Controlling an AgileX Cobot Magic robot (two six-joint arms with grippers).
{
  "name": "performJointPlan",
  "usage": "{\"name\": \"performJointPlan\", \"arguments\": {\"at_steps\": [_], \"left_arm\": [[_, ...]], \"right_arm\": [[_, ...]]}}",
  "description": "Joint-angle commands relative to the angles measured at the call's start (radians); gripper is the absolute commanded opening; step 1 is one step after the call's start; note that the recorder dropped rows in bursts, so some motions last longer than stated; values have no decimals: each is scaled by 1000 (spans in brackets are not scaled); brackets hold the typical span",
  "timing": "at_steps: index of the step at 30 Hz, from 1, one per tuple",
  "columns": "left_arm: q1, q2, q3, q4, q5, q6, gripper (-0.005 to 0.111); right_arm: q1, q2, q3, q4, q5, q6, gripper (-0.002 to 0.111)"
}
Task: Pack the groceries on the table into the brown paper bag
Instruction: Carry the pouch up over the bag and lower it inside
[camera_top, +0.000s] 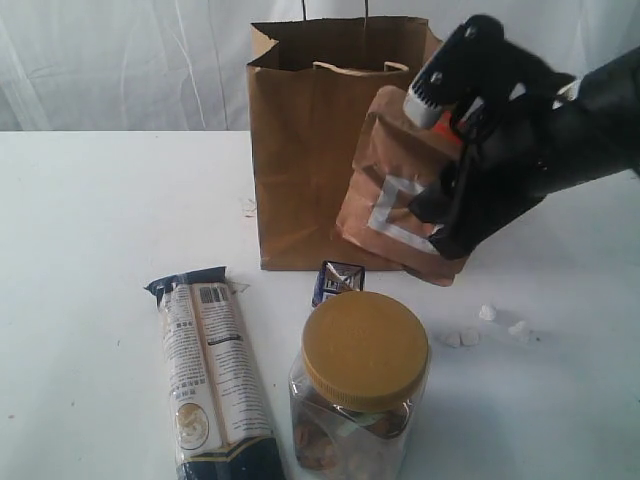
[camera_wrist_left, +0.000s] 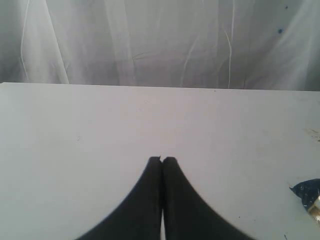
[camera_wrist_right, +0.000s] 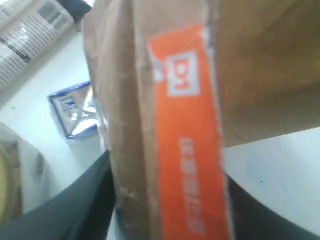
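1. Underneath, the table (camera_top: 100, 220) is a flat white top with faint specks, and a few small white bits (camera_top: 490, 325) lie to the right of the groceries.
2. Behind it a white curtain (camera_top: 120, 60) hangs in soft folds across the whole back of the scene.
3. The brown paper bag (camera_top: 300, 150) stands upright and open at the far middle of the table, its handles up.
4. In the exterior view the right gripper (camera_top: 440, 215) is clamped on the brown pouch (camera_top: 385, 210), which hangs tilted just in front of the bag's right half. Whether its lower edge touches the table I cannot tell.
5. Nearer the camera the long packet (camera_top: 210, 380) lies flat, the yellow-lidded jar (camera_top: 362, 400) stands upright beside it, and the small carton (camera_top: 338, 280) sits between the jar and the bag.
6. The right wrist view shows the pouch's orange label, with a dark finger pressed against each side of the pouch.
7. Only the left wrist view shows the left gripper (camera_wrist_left: 162, 161): its jaws are together with nothing between them, over bare table facing the curtain. A dark blue wrapper corner (camera_wrist_left: 306, 191) sits at the frame's margin.
8. The exterior view alone shows the bag's open mouth.
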Motion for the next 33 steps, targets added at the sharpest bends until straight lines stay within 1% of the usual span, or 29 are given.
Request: {"name": "performJointPlan", "arguments": {"at_steps": [1,4,9,11,15,16,18,22,24,25,27,28,31,33], "left_arm": [[-8,-5,4,-16,-3,1,0],[-8,-5,4,-16,-3,1,0],[-8,-5,4,-16,-3,1,0],[-8,-5,4,-16,-3,1,0],[-8,-5,4,-16,-3,1,0],[-8,-5,4,-16,-3,1,0],[-8,-5,4,-16,-3,1,0],[-8,-5,4,-16,-3,1,0],[-8,-5,4,-16,-3,1,0],[-8,-5,4,-16,-3,1,0],[-8,-5,4,-16,-3,1,0],[-10,-5,4,-16,-3,1,0],[-47,-5,4,-16,-3,1,0],[-63,-5,4,-16,-3,1,0]], "right_arm": [[-1,-210,-1,129,73,7,0],[-1,-402,-15,280,58,-4,0],[-1,-515,-98,379,-55,-26,0],[-1,-519,-124,381,-127,-26,0],[-1,-480,-117,370,-430,-54,0],[-1,-431,-112,373,-531,-53,0],[-1,-317,-126,373,-593,-49,0],[-1,-80,-215,371,-576,-57,0],[-1,-4,-278,374,-473,-59,0],[-1,28,-318,374,-390,-104,0],[-1,57,-383,374,-279,-246,0],[-1,65,-400,374,-274,-248,0],[-1,131,-463,379,-286,-248,0],[-1,173,-468,377,-334,-273,0]]}}
